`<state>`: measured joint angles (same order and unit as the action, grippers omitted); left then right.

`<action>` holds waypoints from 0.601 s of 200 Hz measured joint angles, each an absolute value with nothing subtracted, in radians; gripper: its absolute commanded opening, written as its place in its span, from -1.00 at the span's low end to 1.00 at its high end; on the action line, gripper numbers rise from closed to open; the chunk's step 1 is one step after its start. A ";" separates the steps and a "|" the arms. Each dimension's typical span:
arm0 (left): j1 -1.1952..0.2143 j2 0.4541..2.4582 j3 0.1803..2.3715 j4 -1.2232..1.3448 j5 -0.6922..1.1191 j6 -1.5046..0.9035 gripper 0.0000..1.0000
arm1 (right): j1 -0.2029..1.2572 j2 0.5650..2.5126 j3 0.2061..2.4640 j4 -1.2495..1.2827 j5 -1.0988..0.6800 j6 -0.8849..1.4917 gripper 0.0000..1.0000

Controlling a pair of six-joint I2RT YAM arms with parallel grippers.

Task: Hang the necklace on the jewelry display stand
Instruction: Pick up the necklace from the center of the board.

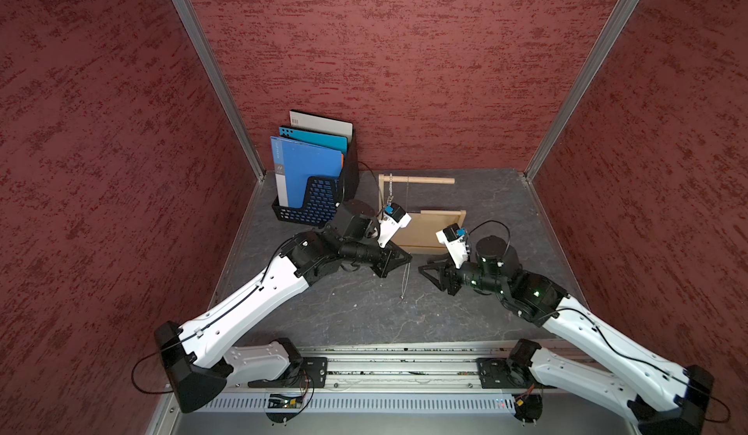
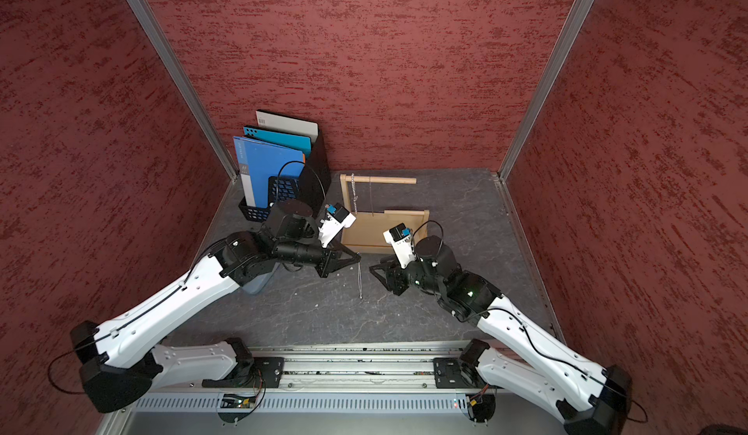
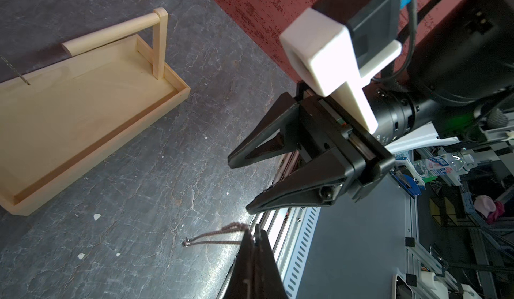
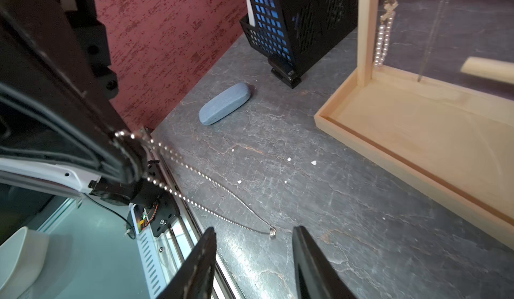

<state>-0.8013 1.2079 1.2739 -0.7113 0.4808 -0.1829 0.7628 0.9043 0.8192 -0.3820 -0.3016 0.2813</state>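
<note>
The left gripper [image 4: 132, 155] pinches the top of the necklace [image 4: 194, 197], a light, limp bead chain dangling toward the table [image 4: 333, 200] before the jewelry display stand [image 1: 425, 230]. It probably sways and slips, so a second hold lower down suits. The right gripper [image 3: 238, 185] stands parted, empty; how the chain fastens cannot be made out.

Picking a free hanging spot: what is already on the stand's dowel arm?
A pearl strand hangs beside the tall post, a thin chain further along the dowel arm. The rest looks bare, and nothing covers it in both top views.
</note>
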 measured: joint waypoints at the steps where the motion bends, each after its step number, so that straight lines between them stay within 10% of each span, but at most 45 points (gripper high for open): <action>1: -0.801 1.208 1.274 -0.712 0.482 -0.183 -1.00 | 0.763 0.906 0.820 -0.381 -0.305 0.280 -0.01; 120: -0.801 1.176 1.274 -0.697 0.547 -0.197 -1.00 | 0.763 0.960 0.828 -0.263 -0.438 0.228 -0.12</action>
<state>-0.8013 1.1759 1.2739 -0.6971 0.5472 -0.1974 0.7628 0.9604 0.8276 -0.2630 -0.4381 0.2283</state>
